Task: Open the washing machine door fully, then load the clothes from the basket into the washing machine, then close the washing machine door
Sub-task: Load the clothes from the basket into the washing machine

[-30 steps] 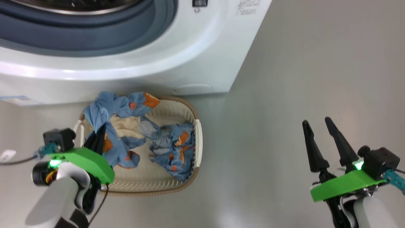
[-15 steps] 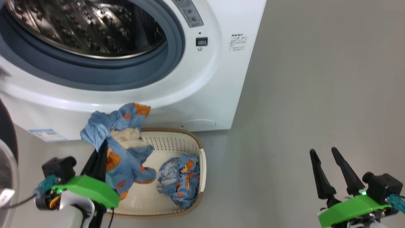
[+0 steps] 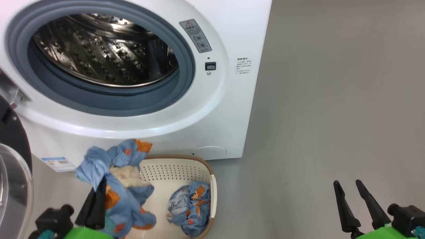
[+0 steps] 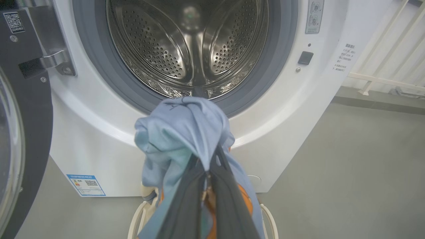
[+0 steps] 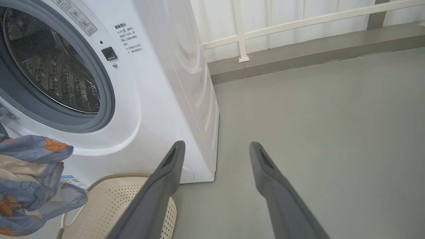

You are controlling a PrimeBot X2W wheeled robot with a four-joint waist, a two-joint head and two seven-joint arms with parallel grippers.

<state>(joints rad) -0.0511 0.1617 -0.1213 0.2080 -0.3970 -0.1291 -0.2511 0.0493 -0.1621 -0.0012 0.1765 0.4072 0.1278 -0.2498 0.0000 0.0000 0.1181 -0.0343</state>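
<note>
garment lifted before the washer mouth

the floor [image 3: 332,99] is smooth grey. in my right wrist view a white rail [image 5: 298,20] runs along a pale wall behind it. the washer [image 3: 232,30] stands on this floor. its door [image 3: 11,136] is swung open to my left, and its black rim and clear bowl show at the edge of the head view. the steel drum [image 3: 99,49] shows inside the grey gasket [image 3: 109,103]. a blue label [image 3: 58,163] sits low on the front.

the basket [image 3: 186,162] sits on the floor just in front of the washer.

my left gripper [image 3: 101,187] is pinched tight on a garment [image 3: 123,199], blue with orange prints. the cloth bunches over my fingertips and hangs down both sides. it is held up over the basket's left half, and i cannot tell whether its lowest fold touches the basket. in my left wrist view the bunch sits in front of the gasket's lower lip, outside the opening.

the second garment [image 3: 191,207] lies crumpled in the basket's right side, against the wall by the white handle [image 3: 215,192].

my right gripper [image 3: 347,183] is spread wide and holds nothing. it is over the floor, well to the right of the basket.
</note>
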